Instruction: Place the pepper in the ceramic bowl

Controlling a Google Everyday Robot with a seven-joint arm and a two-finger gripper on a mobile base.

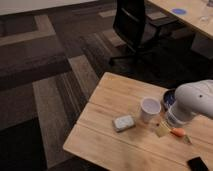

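Observation:
The small orange-red pepper [177, 132] lies on the wooden table [115, 95], right of the white cup. The dark ceramic bowl [168, 97] with its blue inside stands behind the pepper. Only its left rim shows, because my white arm [195, 102] covers the rest. My gripper [162, 129] hangs well above the table, over the pepper. It is open and I see nothing held in it.
A white paper cup [149, 108] stands upright near the table's middle, with a pale rectangular block [123, 122] to its left. A black phone-like slab [198, 164] lies at the front right edge. A black office chair [134, 26] stands behind the table on patterned carpet.

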